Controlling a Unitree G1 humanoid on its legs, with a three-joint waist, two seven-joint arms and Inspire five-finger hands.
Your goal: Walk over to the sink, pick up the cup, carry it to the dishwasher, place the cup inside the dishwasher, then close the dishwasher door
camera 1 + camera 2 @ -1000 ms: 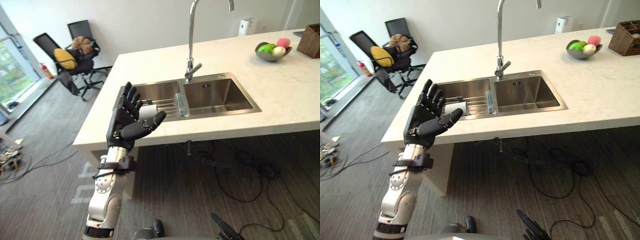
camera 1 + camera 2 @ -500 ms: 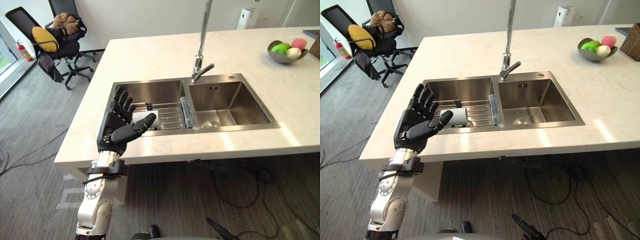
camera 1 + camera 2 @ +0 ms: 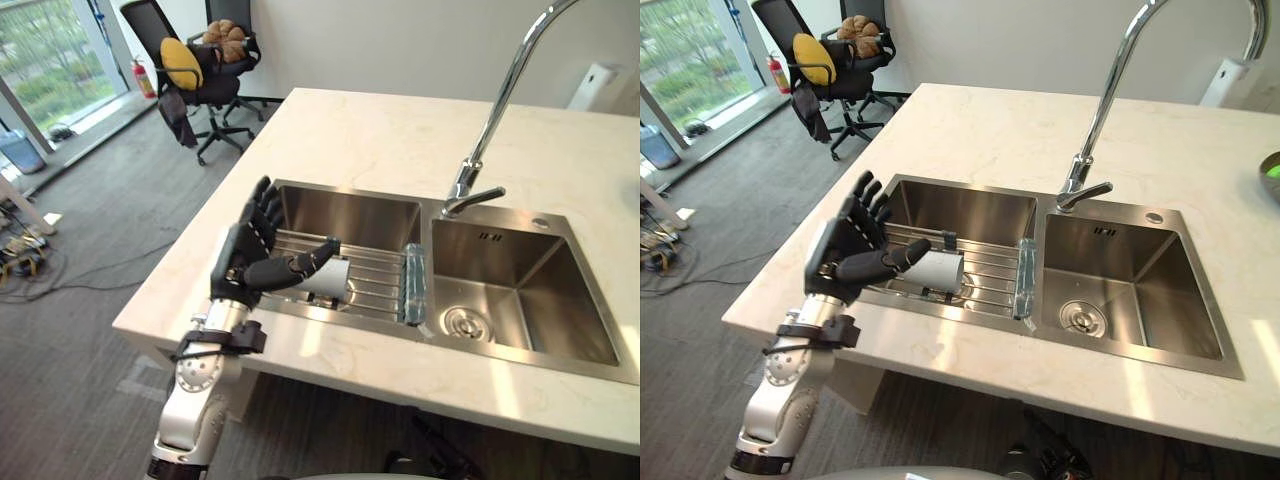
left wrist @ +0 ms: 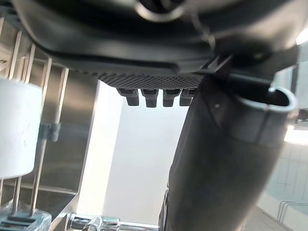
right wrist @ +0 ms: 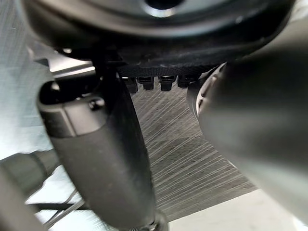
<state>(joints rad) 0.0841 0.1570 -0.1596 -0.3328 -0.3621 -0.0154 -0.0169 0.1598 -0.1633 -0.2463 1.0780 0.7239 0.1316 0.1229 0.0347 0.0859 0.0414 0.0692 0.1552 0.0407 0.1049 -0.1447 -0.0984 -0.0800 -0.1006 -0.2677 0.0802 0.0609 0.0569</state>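
A white cup (image 3: 333, 279) lies on its side on the wire rack (image 3: 378, 282) in the left basin of the steel sink (image 3: 350, 210). My left hand (image 3: 250, 256) is raised over the sink's near left corner, just in front of the cup. It is open, its fingers straight and its thumb stretched toward the cup, holding nothing. In the left wrist view the cup (image 4: 17, 127) shows beyond the palm, apart from it. My right hand (image 5: 108, 159) hangs low over the grey floor, open and empty.
A tall curved faucet (image 3: 490, 130) stands behind the divider, and a plastic end piece wrapped in clear film is at the rack's right end. The right basin (image 3: 520, 300) has a drain. Two office chairs (image 3: 195, 60) stand at the far left. The counter edge (image 3: 300, 345) is close in front.
The camera has come closer to the counter and the sink looks larger. My left hand stays raised and open, now nearer the cup, with its thumb over the rack.
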